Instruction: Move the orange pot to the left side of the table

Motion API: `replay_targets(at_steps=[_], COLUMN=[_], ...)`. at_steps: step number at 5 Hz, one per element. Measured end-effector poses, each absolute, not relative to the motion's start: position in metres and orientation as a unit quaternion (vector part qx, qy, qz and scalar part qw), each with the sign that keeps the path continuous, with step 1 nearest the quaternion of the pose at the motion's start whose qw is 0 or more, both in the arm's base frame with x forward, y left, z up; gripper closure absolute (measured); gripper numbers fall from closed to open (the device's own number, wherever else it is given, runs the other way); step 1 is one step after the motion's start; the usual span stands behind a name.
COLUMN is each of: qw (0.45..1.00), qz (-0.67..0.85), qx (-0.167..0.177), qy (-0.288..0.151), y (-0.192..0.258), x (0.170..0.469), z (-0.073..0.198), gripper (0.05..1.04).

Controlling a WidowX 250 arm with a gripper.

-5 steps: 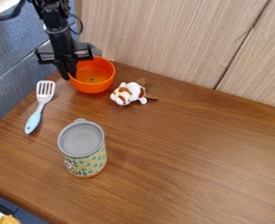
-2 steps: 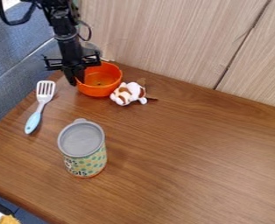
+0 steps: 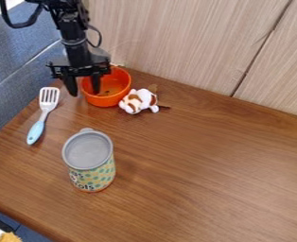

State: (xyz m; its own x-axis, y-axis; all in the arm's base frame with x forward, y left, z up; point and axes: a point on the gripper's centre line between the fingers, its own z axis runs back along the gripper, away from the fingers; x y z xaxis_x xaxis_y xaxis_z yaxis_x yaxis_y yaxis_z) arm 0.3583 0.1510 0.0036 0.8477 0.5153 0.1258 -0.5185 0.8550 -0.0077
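In the upper left of the frame, the black two-finger claw (image 3: 83,85) hangs down from the black robot arm (image 3: 73,35) with its two fingers clearly parted. They straddle the left rim of the round, open-topped orange pot (image 3: 107,101): one finger is outside the wall, to the left, and the other dips within the rim. The claw is not clamped on the wall; whether either finger touches the pot, I cannot tell.

The pot sits upright in the upper left part of the frame, near the far edge of the brown wood-grain tabletop (image 3: 201,165). Just beside it, to the lower right, lies a small white-and-brown plush animal (image 3: 138,101). Left of the pot and a little lower lies a slotted spatula with a white head and pale blue handle (image 3: 37,131), its head pointing up the frame. Below, left of the frame's centre, a patterned cylindrical canister (image 3: 94,177) stands upright under a grey lid (image 3: 88,150).
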Motion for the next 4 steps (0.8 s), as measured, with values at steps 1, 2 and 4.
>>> replay_targets(at_steps=[1,2,4], qw=[0.963,0.962,0.961], qz=[0.264,0.26,0.244], qx=[0.018,0.031,0.069], qy=[-0.05,-0.073,-0.114], y=[0.15,0.147,0.133], x=[0.357,0.362,0.365], z=[0.008,0.034,0.083], gripper=[0.075,0.077,0.083])
